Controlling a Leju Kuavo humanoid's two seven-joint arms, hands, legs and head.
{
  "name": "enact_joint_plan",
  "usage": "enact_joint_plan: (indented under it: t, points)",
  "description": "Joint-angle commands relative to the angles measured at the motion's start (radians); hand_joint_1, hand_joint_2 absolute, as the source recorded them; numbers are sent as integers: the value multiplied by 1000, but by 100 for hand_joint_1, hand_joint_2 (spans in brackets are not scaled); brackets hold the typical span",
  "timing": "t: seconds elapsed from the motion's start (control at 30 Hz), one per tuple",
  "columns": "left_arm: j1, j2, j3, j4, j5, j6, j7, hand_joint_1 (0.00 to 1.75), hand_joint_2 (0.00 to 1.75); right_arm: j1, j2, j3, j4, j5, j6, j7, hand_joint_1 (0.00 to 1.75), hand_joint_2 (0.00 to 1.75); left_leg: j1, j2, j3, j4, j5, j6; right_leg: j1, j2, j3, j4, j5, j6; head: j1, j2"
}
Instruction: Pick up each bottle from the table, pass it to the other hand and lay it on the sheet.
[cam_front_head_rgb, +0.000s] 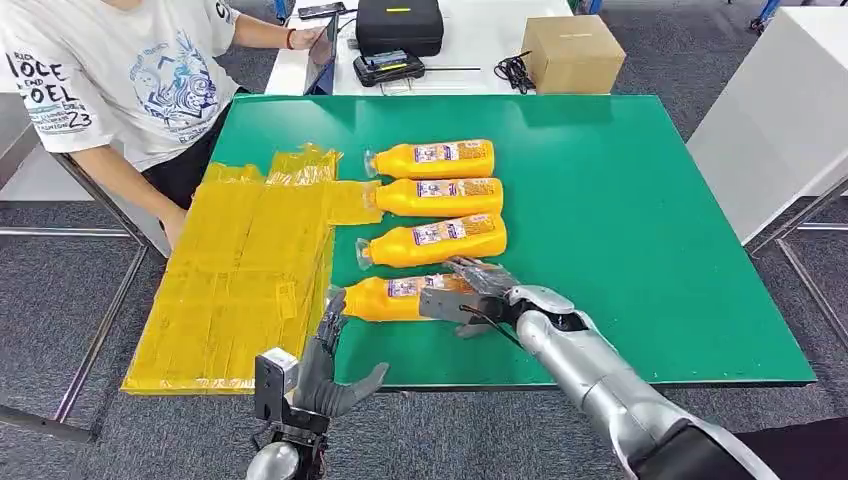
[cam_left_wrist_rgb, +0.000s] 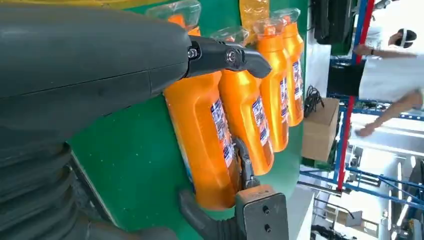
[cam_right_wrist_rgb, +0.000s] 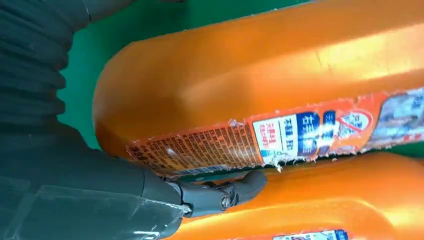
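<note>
Glossy orange plastic bottles (cam_front_head_rgb: 425, 243) on a matt green table (cam_front_head_rgb: 640, 220), beside a crinkled yellow plastic sheet (cam_front_head_rgb: 240, 280).

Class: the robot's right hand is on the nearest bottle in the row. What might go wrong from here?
1. The nearest bottle lies close beside the next bottle; the right hand has a finger between them and may nudge that neighbour.
2. The hand sits at the bottle's base end, so the bottle might tip once lifted.
3. The left hand waits open near the table edge; a fumbled handover could drop the bottle off the table.

four orange bottles (cam_front_head_rgb: 433, 158), one yellow sheet (cam_front_head_rgb: 240, 280), one cardboard box (cam_front_head_rgb: 573, 53)
</note>
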Motion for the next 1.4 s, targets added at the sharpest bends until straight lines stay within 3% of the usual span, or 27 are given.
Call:
enact_joint_plan:
  t: [0.03, 0.23, 0.47, 0.53, 0.57, 0.67, 0.77, 0.8, 1.2, 1.3, 1.4]
  points:
    - [-34, 23, -3, 58, 5, 1, 4, 0, 175, -65, -12, 102, 86, -8, 20, -2, 0, 175, 2, 1, 4, 0, -1, -2, 2, 0, 4, -1, -1, -3, 0, 0]
    - [-39, 16, -2, 69, 28, 1, -2, 0, 175, -120, -35, 191, 105, -62, 60, 11, 0, 175, 2, 1, 4, 0, -2, -2, 2, 0, 4, -1, -1, -3, 0, 0]
    - [-38, 15, -4, 70, 34, 0, -4, 0, 175, -128, -36, 203, 109, -81, 62, 14, 7, 175, 1, 0, 2, 0, -1, -1, 1, 0, 2, 0, -1, -2, 0, 0]
    - [-37, 14, -4, 70, 42, 0, -6, 0, 175, -134, -38, 230, 114, -105, 58, 23, 59, 175, 0, 0, 1, 0, -1, -1, 0, 0, 2, 0, -1, -2, 0, 0]
    - [-37, 14, -5, 70, 45, 0, -7, 0, 175, -137, -39, 244, 117, -116, 56, 24, 134, 175, 0, 0, 1, 0, 0, -1, 0, 0, 1, 0, 0, -1, 0, 0]
    - [-36, 11, -7, 74, 49, 0, -7, 0, 175, -138, -42, 254, 117, -126, 48, 25, 162, 175, 2, 0, 3, 0, -1, -2, 2, 0, 4, -1, -1, -3, 0, 0]
    - [-32, 10, -8, 75, 57, 2, -10, 0, 175, -138, -49, 270, 112, -145, 37, 34, 166, 175, 1, 0, 2, 0, -1, -1, 1, 0, 2, 0, -1, -2, 0, 0]
    - [-31, 10, -9, 74, 59, 2, -11, 0, 175, -135, -50, 274, 111, -152, 31, 37, 175, 175, 2, 0, 3, 1, -2, -2, 2, 0, 4, -1, -1, -3, 0, 0]
    - [-13, 12, -5, 55, 68, 14, -9, 0, 175, -57, -32, 223, 94, -167, -110, 47, 175, 175, 1, 0, 3, 0, -1, -1, 1, 0, 3, -1, -1, -2, 0, 0]
    - [1, 14, 8, 26, 73, 32, -13, 0, 175, 45, -49, 100, -43, -189, -229, 18, 175, 175, 2, -1, 3, -1, -1, -2, 2, -1, 4, -2, -1, -2, 0, 0]
    - [42, 20, 30, -48, 89, 56, -26, 0, 175, 235, -64, -81, -321, -162, -361, 15, 175, 175, 1, -2, 2, -1, -1, -1, 2, -2, 4, -2, -1, -2, 0, 0]
